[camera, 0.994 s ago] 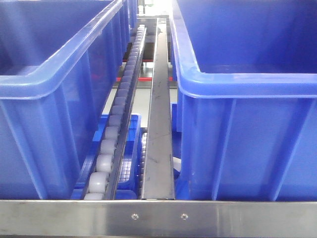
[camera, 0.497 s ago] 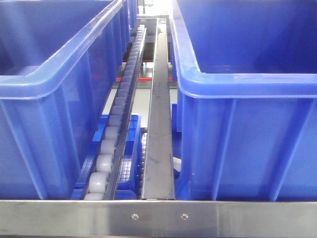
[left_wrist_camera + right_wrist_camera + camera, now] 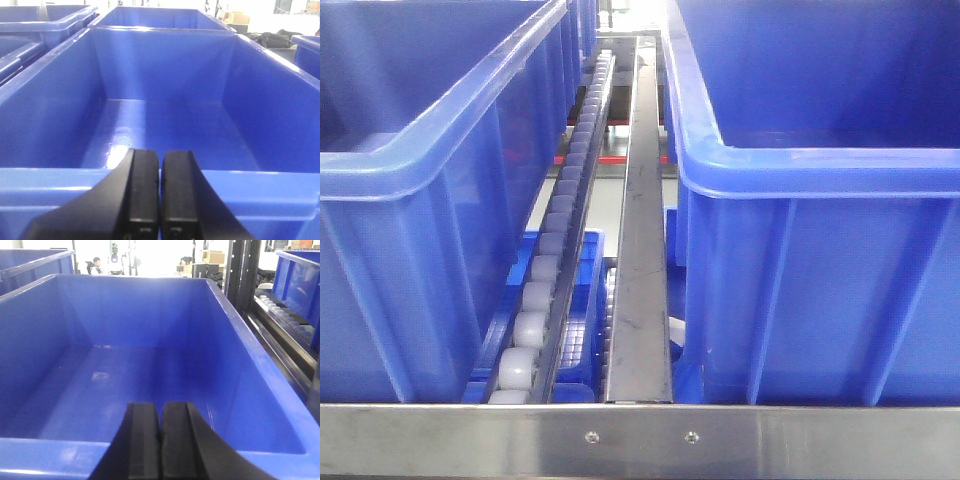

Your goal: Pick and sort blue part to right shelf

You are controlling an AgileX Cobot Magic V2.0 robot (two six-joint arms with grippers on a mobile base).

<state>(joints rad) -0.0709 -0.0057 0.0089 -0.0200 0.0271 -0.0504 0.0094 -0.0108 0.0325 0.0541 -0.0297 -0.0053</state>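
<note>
Bins fill most of the front view: a left bin [image 3: 430, 200] and a right bin [image 3: 820, 220], both big and blue, sit on the shelf [image 3: 640, 438]. Between them run a roller track [image 3: 555, 250] with pale rollers and a flat steel rail [image 3: 642, 250]. A front rail with two screw heads crosses the bottom of this view. Under the track, parts of a lower blue bin [image 3: 575, 300] can be seen.

Left gripper [image 3: 160, 192] is clenched; its two black fingers press together with nothing between them. It hangs just before the near rim of a blue bin [image 3: 60, 110], whose inside looks bare. More blue bins stand behind and beside it.

Right gripper [image 3: 161, 440] is also clenched with nothing held, at the near rim of another blue bin [image 3: 235, 360] with a bare floor. To its right there are dark shelf posts and a roller track [image 3: 282, 315]. A person sits far behind.

The blue part is not visible in any view.
</note>
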